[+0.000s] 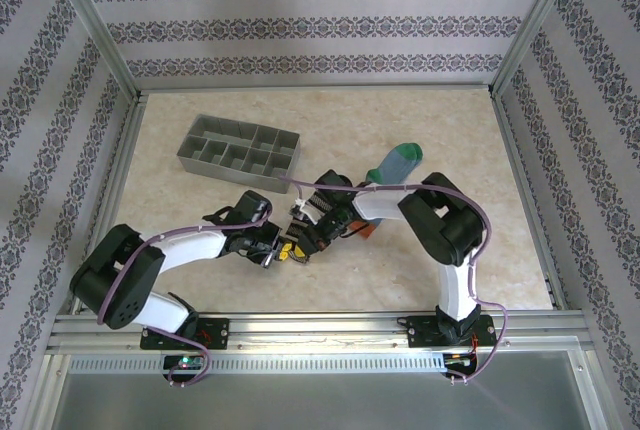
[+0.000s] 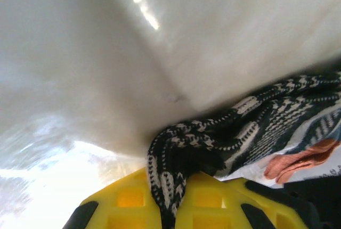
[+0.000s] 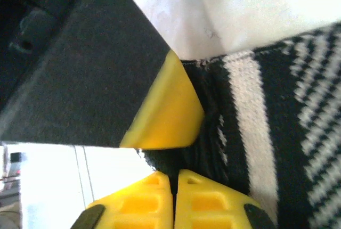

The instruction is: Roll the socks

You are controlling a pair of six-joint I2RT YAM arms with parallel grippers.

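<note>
The black-and-white striped sock (image 2: 266,122) lies bunched at mid-table between the two grippers (image 1: 318,206). My left gripper (image 2: 169,178) is shut on a fold of it, and fabric runs down between the yellow fingers. My right gripper (image 3: 174,174) faces it from the other side (image 1: 308,238). Its jaws stand almost together, tips against the sock's dark edge (image 3: 277,122). One yellow left fingertip (image 3: 165,112) sits just ahead of them. The blue-grey sock with the green toe (image 1: 395,163) lies behind the right arm. Its orange cuff (image 2: 298,162) lies beside the striped sock.
A grey compartment tray (image 1: 240,153) stands at the back left of the table. Metal frame rails (image 1: 300,325) run along the table's near edge, and patterned walls close in the other three sides. Both arms meet low at the table's middle.
</note>
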